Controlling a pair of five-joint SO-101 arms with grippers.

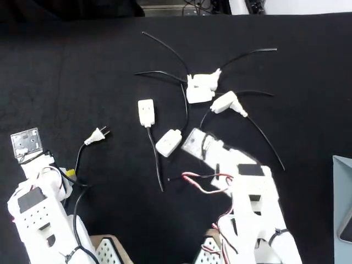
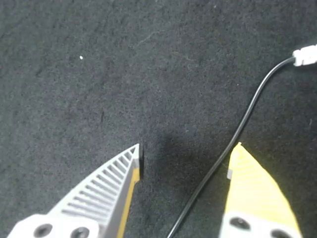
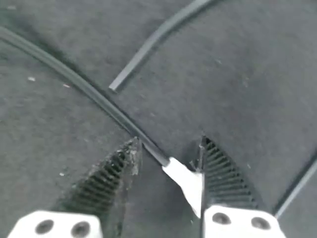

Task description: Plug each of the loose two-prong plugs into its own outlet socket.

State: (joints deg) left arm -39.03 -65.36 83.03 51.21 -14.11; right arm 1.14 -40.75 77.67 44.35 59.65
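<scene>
The loose white two-prong plug lay on the black cloth table, its prongs pointing away from your left arm, well apart from the white rectangular outlet socket. Its thin black cord ran back between the fingers of your left gripper. Those fingers, one grey and one yellow, stood spread wide over the cloth and gripped nothing. A second white socket block lay just beside your right gripper. That gripper's black fingers were parted, with a white plastic cord end between them, resting against one finger. Farther out, two white connectors lay pressed together, with another white angled plug near them. Any print on the white pieces was too small to read.
</scene>
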